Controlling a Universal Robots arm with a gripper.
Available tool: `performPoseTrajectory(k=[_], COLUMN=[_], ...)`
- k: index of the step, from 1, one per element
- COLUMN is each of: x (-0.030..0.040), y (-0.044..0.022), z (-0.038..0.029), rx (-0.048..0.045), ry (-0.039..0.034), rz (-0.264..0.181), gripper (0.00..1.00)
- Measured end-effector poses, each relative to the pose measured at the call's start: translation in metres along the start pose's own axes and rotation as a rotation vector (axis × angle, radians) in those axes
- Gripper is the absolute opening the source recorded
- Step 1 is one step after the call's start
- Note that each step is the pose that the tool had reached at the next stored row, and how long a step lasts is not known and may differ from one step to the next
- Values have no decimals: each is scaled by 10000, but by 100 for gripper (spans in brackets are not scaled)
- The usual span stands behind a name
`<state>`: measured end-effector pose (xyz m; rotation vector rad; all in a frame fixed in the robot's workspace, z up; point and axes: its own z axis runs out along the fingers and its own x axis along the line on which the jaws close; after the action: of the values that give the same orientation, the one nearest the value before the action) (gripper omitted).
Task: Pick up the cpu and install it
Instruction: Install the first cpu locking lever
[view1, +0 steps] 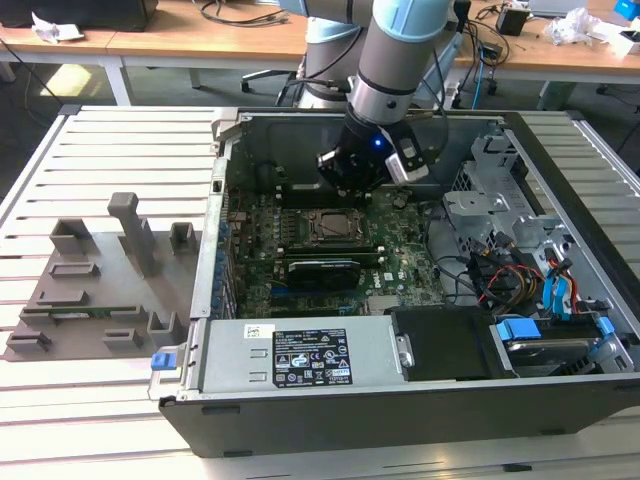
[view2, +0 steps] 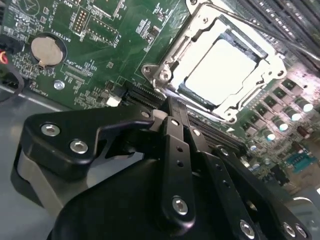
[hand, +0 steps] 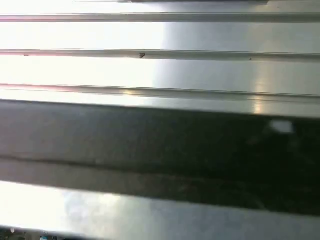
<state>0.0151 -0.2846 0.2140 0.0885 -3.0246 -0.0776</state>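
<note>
The hand (view1: 352, 172) hangs inside the open computer case (view1: 560, 400), low over the green motherboard (view1: 400, 262) and just off the 12 o'clock edge of the socket frame (view1: 328, 226) in the exterior view. In the second wrist view the hand (view2: 172, 107) has its black fingers (view2: 176, 135) pressed together, with nothing visible between them; the tips end just short of the near edge of the socket frame (view2: 165, 67). The cpu (view2: 222, 67) lies flat inside that frame, a pale, brightly lit square seated under the metal bracket, so it appears already placed in the socket and no longer carried. From the hand it lies straight ahead of the fingertips and slightly below them, near but apart, with no contact showing. The chip is square, so it has no real long axis; its edges run parallel to the frame's sides, which sit diagonally to the line of the fingers. A round coin battery (view2: 47, 50) sits on the board well off to the side. On the slatted counter (view1: 100, 150), the grey fixture blocks (view1: 130, 235) stand at about 9 o'clock from the case.
</note>
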Motion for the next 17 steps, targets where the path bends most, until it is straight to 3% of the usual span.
performPoseTrajectory(k=[1,5,8,12,13,15,16,17], x=[9,24,43,55,70,88,95,96], y=[-26,-131,-296,-397,-404,-395,-392,-391], z=[-34,-62,-80,-108,-235,-391,-461,-470], rx=[7,38,159,246,246,247,247,235], ry=[-6,-11,-13,-10,-12,-11,-12,-13], rz=[3,6,20,30,31,30,29,27], gripper=[11,11,11,11,11,11,11,11])
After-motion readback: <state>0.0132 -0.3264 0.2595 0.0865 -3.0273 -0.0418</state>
